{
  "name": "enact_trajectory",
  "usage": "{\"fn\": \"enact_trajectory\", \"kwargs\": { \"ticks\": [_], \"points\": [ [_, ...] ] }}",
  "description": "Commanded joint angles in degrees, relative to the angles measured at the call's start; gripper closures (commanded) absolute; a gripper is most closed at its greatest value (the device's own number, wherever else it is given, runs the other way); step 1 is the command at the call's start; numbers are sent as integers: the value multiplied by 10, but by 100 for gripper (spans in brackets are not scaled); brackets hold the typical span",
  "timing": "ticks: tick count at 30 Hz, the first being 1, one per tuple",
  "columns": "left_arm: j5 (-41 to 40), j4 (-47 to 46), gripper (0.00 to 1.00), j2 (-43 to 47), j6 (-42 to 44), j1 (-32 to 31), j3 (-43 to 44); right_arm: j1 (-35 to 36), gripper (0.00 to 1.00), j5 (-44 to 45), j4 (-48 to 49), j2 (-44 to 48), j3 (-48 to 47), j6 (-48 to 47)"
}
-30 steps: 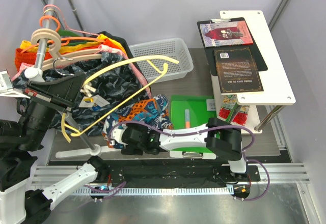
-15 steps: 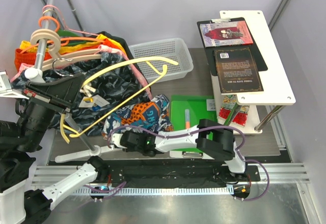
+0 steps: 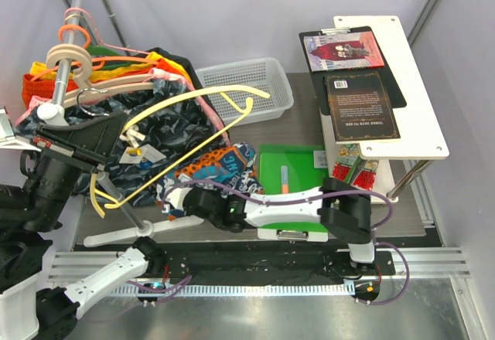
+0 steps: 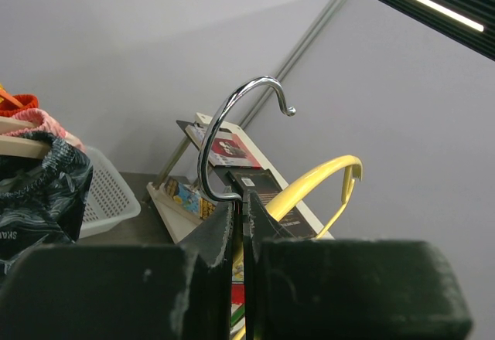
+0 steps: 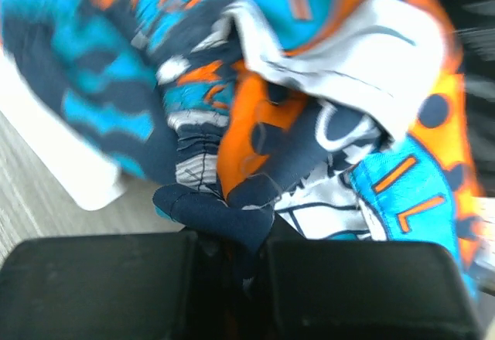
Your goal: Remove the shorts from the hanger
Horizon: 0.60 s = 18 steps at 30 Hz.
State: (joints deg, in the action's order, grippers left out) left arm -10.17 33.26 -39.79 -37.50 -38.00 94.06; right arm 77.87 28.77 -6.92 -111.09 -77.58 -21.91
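Re the hanger (image 4: 321,171): runs diagonal in the top view, near-left to far-right. Far tip sits over the near rim of the white mesh basket (image 3: 247,77), near end down by the rack base (image 3: 108,233). Crosses above the dark navy garment (image 3: 166,127).

Pinched at the neck by the left gripper (image 4: 238,205): fingers pressed together on the stem of the chrome hook (image 4: 224,124). Hook curls up and to the right in the left wrist view, with the yellow arm arching off right.

Re the shorts (image 3: 220,166): bunched in a wad on the table (image 3: 302,124), no clear long axis. Lie under the hanger's lower arm, between the navy garment and the green board (image 3: 271,170), touching both. Can't tell whether threaded on the hanger.

Clamped by the right gripper (image 5: 232,251), reaching in from the near side: fingers closed on a dark navy fold at the wad's edge, with orange, teal and white patches above it.

Around:
- other garments (image 3: 42,77) and hangers crowd the rack at far left, against the navy heap
- white shelf (image 3: 418,124) with books at right, well apart
- right arm lies across the green board's near edge
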Motion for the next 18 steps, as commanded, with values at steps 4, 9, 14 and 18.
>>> {"fn": "enact_trajectory", "kwargs": {
  "ticks": [4, 9, 14, 18],
  "points": [
    [20, -39, 100, -18, -5, 2, 19, -9, 99, 43, 115, 187, -13, 13],
    [24, -52, 100, -21, -6, 2, 24, -22, 99, 54, 130, 258, -11, 42],
    [28, -60, 100, -32, 7, 2, 45, -36, 99, 74, 142, 321, 12, 49],
    [26, -65, 100, -28, 15, 2, 52, -61, 99, 81, 162, 379, 26, 71]
  ]
}}
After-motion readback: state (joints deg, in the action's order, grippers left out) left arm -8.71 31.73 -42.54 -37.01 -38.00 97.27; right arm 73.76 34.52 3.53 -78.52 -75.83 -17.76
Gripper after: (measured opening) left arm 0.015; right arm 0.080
